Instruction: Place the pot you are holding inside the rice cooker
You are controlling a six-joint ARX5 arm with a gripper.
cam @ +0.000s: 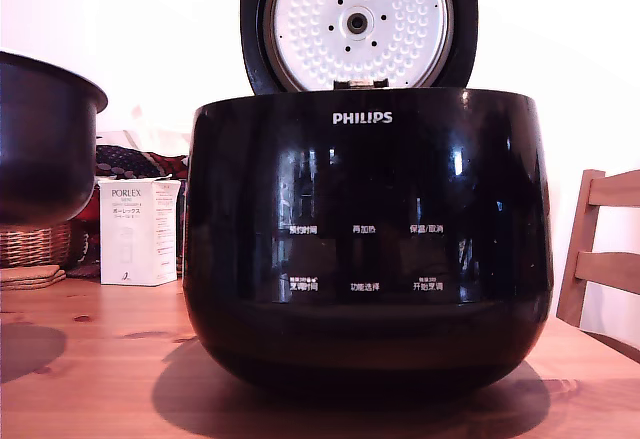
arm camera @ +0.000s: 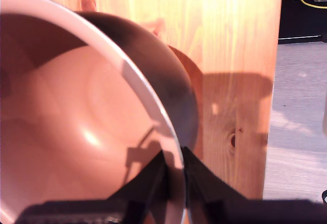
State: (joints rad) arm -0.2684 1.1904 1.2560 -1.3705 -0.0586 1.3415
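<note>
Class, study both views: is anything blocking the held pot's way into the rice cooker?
Nothing visible does. The pot hangs above the table at the exterior view's left, its rim clamped by the gripper. The rice cooker stands with its lid raised upright. The cooker's inside is hidden.

A glossy black body with a white PHILIPS logo and white button labels is shown on the rice cooker (cam: 365, 239); its lid's inner plate is silver-white and dimpled. The pot (cam: 45, 139) is seen as matte dark grey-black outside, its interior tinted reddish-brown in the wrist view. The table (cam: 90, 359) is rendered in orange-brown knotted wood
</note>
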